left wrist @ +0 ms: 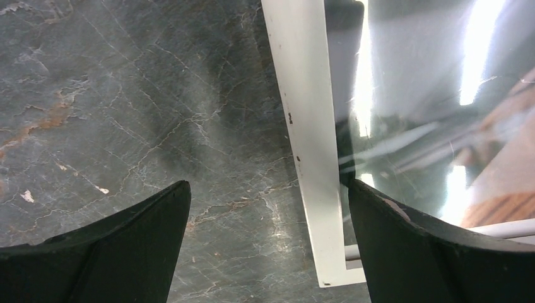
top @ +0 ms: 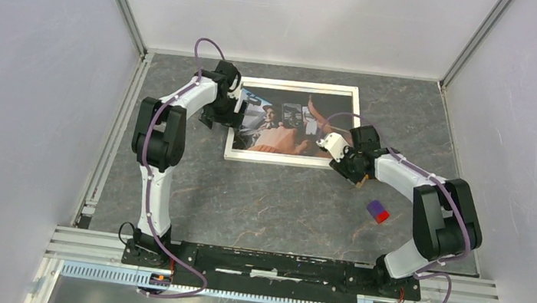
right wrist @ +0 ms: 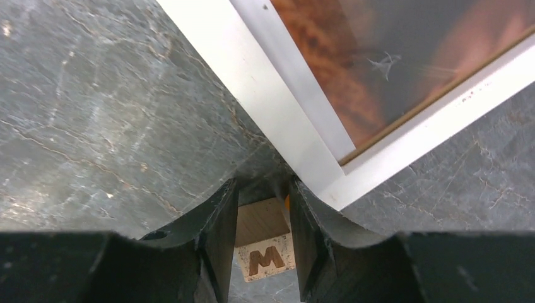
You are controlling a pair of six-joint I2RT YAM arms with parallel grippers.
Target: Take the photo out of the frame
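The frame (top: 280, 159) lies flat on the worktop's (top: 273, 214) far half with the photo (top: 284, 122) facing up. Its long axis runs left to right, its far edge is near the back wall (top: 297, 16), and open worktop lies before it. The left pincer (top: 217, 118) gapes wide astride the frame's left border. The right pincer (top: 351, 173), at the near right corner, grips a wooden M block (right wrist: 265, 243). A purple-and-red block (top: 378, 211) lies near.

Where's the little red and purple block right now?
In the top view, the red and purple block lies on the table, right side, apart from the frame and nearer the arm bases than the frame's near right corner.
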